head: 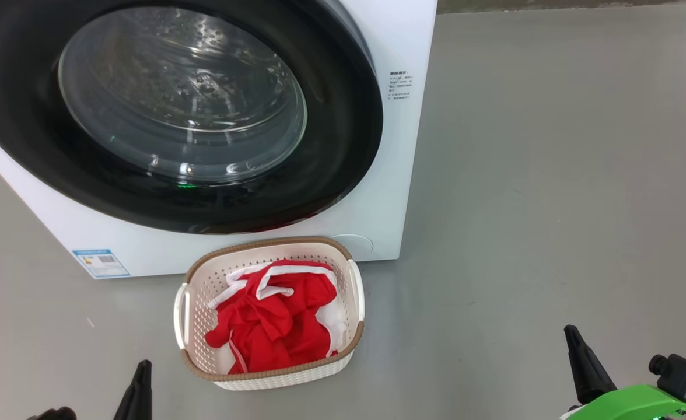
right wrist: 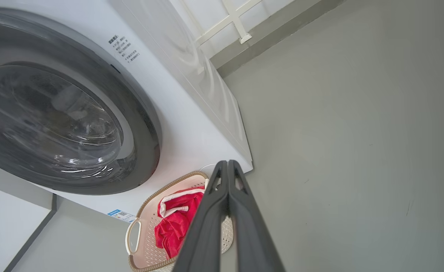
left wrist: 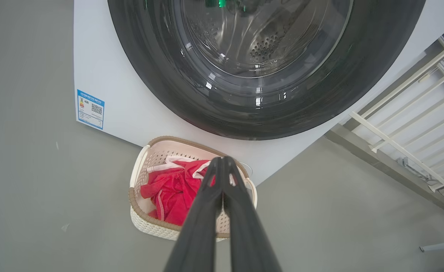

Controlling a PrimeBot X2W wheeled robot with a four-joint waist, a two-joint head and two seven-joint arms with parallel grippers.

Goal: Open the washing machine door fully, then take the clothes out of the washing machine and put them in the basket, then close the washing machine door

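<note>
Here, left to right: left gripper [left wrist: 222,166], jaws clenched on nothing; the washing machine door [head: 174,111], seemingly shut, rigid and glossy, likely slippery, best pushed on its black rim; the clothes [head: 273,321], soft, light and limp, bunched inside the basket [head: 273,373] on the floor; right gripper [right wrist: 227,166], jaws likewise clenched, empty.

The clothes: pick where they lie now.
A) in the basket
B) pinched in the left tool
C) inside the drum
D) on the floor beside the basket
A: the red clothes lie bunched inside the basket, which stands on the floor just in front of the washing machine.
</note>
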